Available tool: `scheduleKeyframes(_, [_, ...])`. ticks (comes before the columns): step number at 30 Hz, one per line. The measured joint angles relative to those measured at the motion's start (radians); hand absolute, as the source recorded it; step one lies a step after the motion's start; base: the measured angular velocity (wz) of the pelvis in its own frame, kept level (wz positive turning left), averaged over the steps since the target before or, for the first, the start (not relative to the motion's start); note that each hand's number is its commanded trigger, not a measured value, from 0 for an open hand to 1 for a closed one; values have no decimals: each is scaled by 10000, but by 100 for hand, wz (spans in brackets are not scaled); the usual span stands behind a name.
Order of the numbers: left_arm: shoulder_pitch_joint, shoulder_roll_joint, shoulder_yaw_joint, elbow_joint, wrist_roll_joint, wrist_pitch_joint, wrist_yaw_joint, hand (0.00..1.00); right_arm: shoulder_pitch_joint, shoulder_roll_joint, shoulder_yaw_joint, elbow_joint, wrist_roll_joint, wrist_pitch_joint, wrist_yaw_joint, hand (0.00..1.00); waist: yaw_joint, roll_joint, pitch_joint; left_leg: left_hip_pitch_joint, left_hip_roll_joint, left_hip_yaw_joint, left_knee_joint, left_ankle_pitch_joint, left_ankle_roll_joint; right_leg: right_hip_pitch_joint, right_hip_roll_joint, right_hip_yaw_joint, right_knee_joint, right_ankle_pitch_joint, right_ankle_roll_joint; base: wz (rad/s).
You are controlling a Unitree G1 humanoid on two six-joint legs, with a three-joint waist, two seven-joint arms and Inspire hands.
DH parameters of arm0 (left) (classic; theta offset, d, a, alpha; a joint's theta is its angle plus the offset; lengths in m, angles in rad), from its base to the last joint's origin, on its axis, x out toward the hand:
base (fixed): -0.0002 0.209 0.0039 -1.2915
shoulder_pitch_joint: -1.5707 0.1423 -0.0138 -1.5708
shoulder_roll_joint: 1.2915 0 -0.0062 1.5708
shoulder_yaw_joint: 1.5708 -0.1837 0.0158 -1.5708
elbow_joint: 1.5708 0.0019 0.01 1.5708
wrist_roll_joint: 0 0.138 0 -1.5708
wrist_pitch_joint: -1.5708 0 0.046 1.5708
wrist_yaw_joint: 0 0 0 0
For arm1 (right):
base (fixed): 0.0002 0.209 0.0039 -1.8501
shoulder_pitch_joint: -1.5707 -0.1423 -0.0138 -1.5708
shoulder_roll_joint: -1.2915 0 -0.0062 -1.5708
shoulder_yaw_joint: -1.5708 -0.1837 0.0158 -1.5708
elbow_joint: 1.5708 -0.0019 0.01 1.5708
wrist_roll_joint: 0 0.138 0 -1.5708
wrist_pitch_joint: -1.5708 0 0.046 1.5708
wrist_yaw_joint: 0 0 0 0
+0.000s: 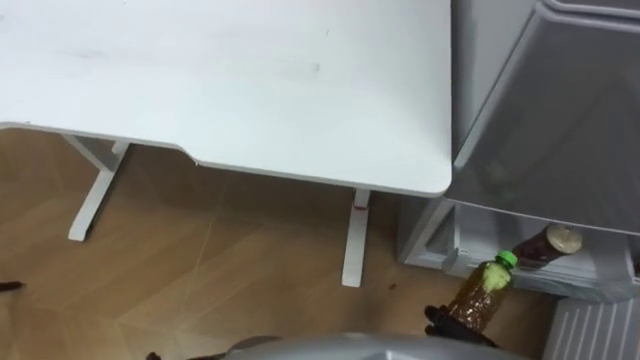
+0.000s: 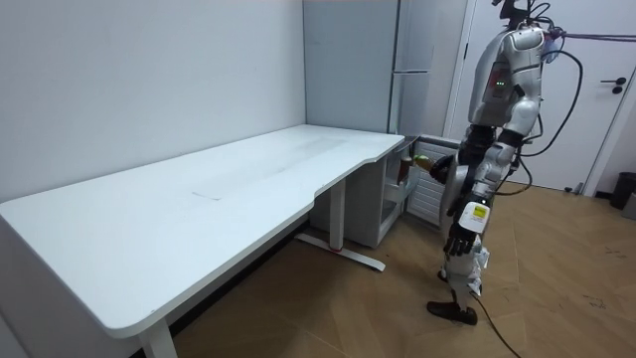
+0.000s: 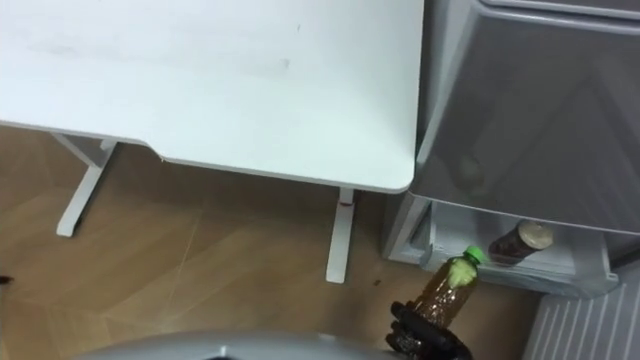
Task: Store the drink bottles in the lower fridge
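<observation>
My right hand [image 1: 455,325] has its fingers curled round the lower half of the green-capped tea bottle [image 1: 485,295]. The bottle leans cap-first towards the open lower fridge compartment [image 1: 590,283] and is not yet inside. A second bottle [image 1: 545,246], pale-capped, already stands in there, just beyond the cap of mine. The left hand [image 2: 459,239] hangs by the robot's side; I cannot tell how its fingers lie.

I judge this to be the placing step. I would carry the bottle in over the front lip and steer it beside the standing one so I don't knock it. I'd also stay clear of the white table [image 1: 250,80] corner, letting go only once the bottle rests on the compartment floor.
</observation>
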Motion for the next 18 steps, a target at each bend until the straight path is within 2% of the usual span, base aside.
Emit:
scheduleKeyframes(7, [-245, 0, -181, -3, 629, 23, -114, 0, -3, 18, 58, -4, 753, 12, 0, 100, -127, -93, 3, -254, 54, -5, 128, -70, -11, -168, 28, -41, 142, 5, -4, 0])
scheduleKeyframes(8, [-244, 0, -188, -2, 749, 25, -160, 0, -9, 17, 102, 16, 882, 14, 0, 100, -143, -51, 32, -269, 54, -10, 156, -70, -11, -168, 28, -51, 142, 5, -4, 5])
scheduleKeyframes(13, [-355, 20, -305, 36, 1206, 27, -213, 0, -256, 4, 228, 300, 1030, 33, 6, 100, -207, -27, 35, -400, 70, -28, 299, -83, -5, -226, 40, -64, 159, 13, -17, 1])
scheduleKeyframes(18, [-878, 64, -484, 752, 1591, 29, -228, 0, -664, -21, 349, 334, 1072, 93, -180, 100, -199, 14, 38, -893, 91, -39, 521, -76, -1, -661, 51, -57, 289, 53, -71, 0])
